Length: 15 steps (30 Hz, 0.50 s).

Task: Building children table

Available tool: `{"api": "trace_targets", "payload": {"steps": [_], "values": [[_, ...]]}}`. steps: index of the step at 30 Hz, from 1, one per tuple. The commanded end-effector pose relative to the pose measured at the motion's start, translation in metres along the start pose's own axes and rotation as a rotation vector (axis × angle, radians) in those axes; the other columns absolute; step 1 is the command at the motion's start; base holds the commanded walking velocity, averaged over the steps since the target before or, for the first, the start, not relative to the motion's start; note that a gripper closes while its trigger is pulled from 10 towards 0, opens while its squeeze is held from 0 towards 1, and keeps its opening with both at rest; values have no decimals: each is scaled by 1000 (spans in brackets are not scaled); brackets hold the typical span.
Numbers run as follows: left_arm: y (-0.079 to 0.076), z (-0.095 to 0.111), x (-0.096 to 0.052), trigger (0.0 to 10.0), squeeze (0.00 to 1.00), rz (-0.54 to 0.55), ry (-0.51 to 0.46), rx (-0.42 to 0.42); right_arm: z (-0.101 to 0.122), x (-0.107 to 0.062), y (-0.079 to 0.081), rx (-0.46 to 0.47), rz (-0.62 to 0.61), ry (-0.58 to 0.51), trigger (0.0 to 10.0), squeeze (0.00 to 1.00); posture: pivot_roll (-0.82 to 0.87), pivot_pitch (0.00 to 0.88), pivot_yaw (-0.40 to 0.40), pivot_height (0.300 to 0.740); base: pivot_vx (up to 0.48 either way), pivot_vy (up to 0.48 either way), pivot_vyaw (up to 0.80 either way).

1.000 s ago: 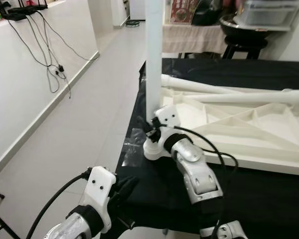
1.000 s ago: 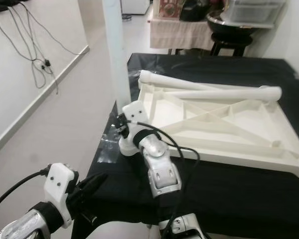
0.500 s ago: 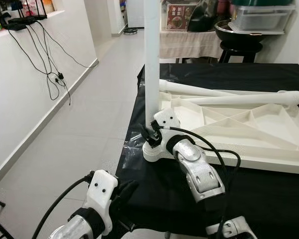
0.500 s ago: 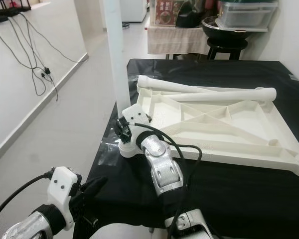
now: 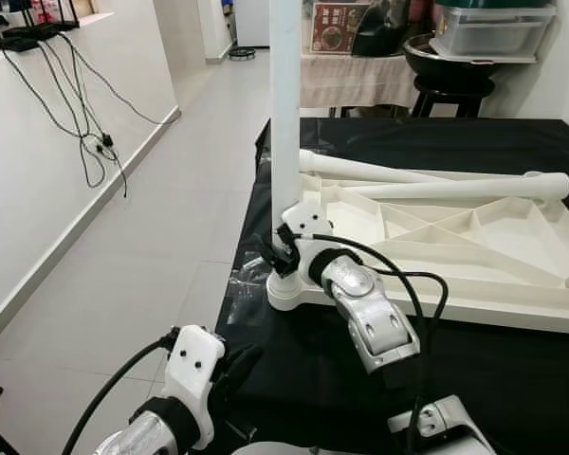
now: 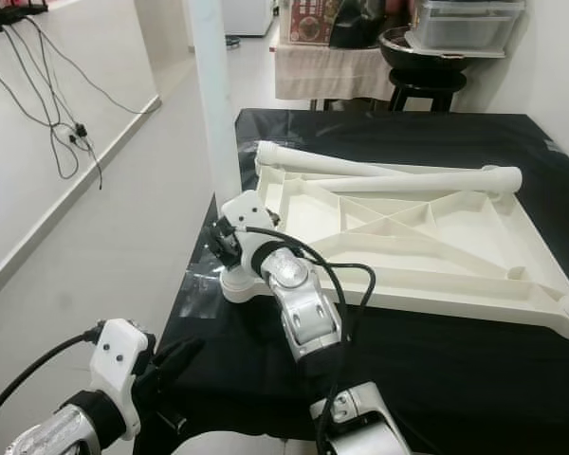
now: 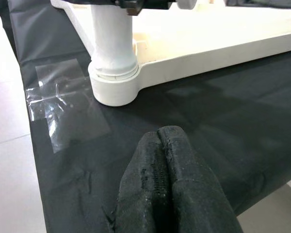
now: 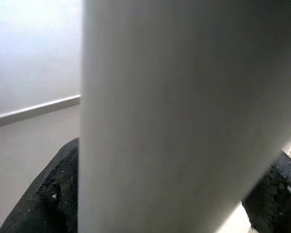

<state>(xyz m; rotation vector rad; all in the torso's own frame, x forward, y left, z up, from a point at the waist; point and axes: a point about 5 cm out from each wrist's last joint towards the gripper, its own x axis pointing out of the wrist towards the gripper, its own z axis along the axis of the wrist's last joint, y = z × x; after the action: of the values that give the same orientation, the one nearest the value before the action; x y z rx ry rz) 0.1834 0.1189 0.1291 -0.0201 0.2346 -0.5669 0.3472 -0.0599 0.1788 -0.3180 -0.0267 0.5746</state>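
At the far left, black cables (image 5: 71, 104) hang down the white wall onto the pale tiled floor (image 5: 161, 237); they start at a black device on the wall's ledge. Lower down, our left claw (image 7: 172, 194) hovers over the near edge of the worktop (image 5: 512, 370), its black fingers pressed together with nothing between them. Beside it a patch of clear tape (image 7: 68, 104) lies on the black cloth covering the worktop.

Next comes the upright white leg (image 5: 284, 104), whose top runs out of view. It stands in the round corner socket (image 7: 114, 80) of the upturned white tabletop (image 5: 455, 246), which lies ribs-up on the cloth. Our right claw (image 5: 283, 254) pinches this leg just above the socket; from the wrist we see a black finger (image 8: 58, 194) on either side of the blurred white tube.

Two loose legs (image 5: 427, 182) lie across the far part of the tabletop. Behind them stand a cloth-draped table (image 5: 360, 76) and a dark stool (image 5: 455, 71) carrying a dark round bowl; a red printed item there seems to bear writing, but it is too small to read.
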Motion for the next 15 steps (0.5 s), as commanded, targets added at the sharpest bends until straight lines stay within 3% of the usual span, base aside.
{"api": "trace_targets", "payload": {"steps": [1,6,15], "values": [[1,-2,1,10000,0,7,5,-2,0,1,3,-1,50,-12,10000,0,73,55,13,740,0,0,0],[-1,-3,5,10000,0,-1,-1,-9,-1,1,-4,3,194,-53,10000,0,67,49,8,740,0,0,0],[1,-1,8,10000,0,4,-17,-8,2,3,-9,-23,276,-73,10000,0,64,41,9,740,0,0,0]]}}
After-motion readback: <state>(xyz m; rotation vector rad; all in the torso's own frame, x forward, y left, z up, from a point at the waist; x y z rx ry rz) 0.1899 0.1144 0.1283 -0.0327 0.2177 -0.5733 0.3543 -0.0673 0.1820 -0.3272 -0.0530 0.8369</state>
